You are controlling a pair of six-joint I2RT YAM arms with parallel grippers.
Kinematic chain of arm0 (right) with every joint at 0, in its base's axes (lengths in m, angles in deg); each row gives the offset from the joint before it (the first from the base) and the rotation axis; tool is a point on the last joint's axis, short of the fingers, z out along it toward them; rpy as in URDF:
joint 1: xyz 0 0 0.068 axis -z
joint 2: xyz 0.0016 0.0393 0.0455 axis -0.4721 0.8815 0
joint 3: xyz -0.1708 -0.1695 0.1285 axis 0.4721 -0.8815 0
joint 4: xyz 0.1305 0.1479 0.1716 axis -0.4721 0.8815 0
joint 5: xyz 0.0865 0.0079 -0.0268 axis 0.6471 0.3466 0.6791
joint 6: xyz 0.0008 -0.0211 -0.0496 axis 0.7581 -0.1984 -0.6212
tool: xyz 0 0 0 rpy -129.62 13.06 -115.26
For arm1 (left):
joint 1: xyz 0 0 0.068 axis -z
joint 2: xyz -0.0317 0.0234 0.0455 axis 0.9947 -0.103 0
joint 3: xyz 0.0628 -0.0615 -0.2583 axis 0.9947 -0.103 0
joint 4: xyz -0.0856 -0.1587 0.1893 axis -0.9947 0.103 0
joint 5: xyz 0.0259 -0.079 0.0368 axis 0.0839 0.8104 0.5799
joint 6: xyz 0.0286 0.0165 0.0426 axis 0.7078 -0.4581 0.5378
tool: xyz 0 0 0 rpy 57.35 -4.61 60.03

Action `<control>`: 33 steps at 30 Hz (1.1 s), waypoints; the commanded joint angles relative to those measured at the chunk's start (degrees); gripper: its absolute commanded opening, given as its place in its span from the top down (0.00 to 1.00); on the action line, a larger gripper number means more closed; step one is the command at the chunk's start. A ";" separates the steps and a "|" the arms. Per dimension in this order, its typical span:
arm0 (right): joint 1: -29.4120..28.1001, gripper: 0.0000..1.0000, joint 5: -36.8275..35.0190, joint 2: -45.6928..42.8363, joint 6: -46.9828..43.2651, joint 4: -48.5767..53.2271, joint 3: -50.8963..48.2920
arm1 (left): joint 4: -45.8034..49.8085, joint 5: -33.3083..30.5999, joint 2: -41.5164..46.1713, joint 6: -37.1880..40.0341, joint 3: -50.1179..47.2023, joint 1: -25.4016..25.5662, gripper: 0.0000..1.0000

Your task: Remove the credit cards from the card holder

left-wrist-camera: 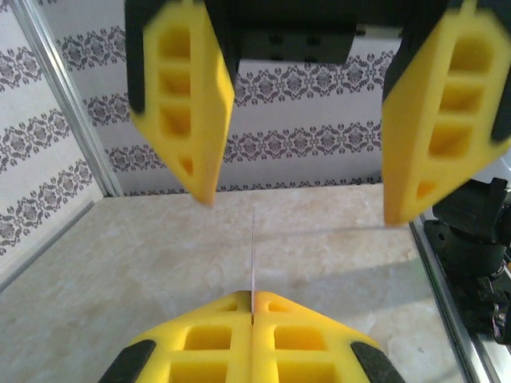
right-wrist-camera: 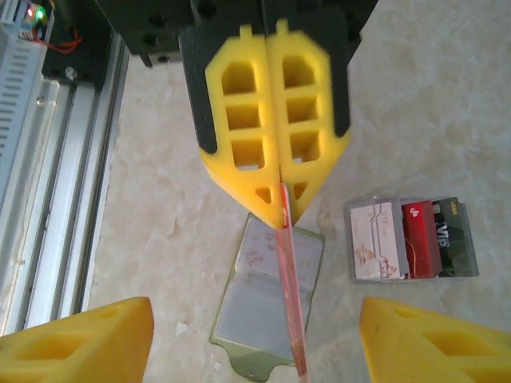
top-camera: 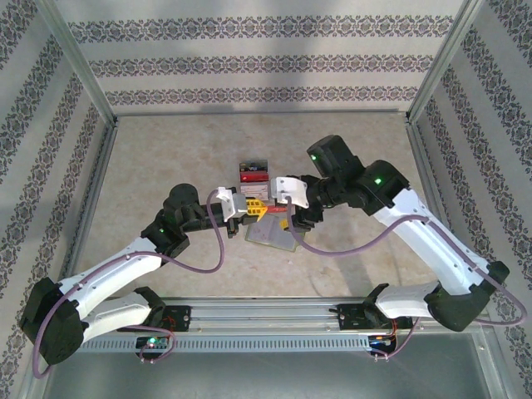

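Three cards (right-wrist-camera: 409,239) lie in a clear tray (right-wrist-camera: 350,239), a red card (right-wrist-camera: 291,311) is pinched by the left gripper (right-wrist-camera: 281,211), jaws closed, above the open card holder (right-wrist-camera: 247,299) on the tabletop (right-wrist-camera: 415,96), the right gripper (left-wrist-camera: 299,209) has jaws wide and empty, nearly done, I'd judge.

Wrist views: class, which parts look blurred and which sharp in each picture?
Left wrist view: the open right gripper has blurred edges, wallpaper sharper. Right wrist view: the left gripper, shut on a red card, looks soft; the card holder is clearer.
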 commanded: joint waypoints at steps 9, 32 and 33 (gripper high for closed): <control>-2.12 0.59 -5.00 3.12 -2.80 0.53 2.83 | -6.66 -0.15 0.38 -1.83 -0.75 0.98 1.00; -1.83 1.00 -5.03 4.15 -4.93 0.43 3.27 | -1.46 -3.01 3.37 1.10 -0.63 0.98 0.58; -1.62 1.00 -4.79 4.30 -5.08 0.37 3.27 | -0.63 -4.29 4.40 1.41 -1.02 0.97 0.55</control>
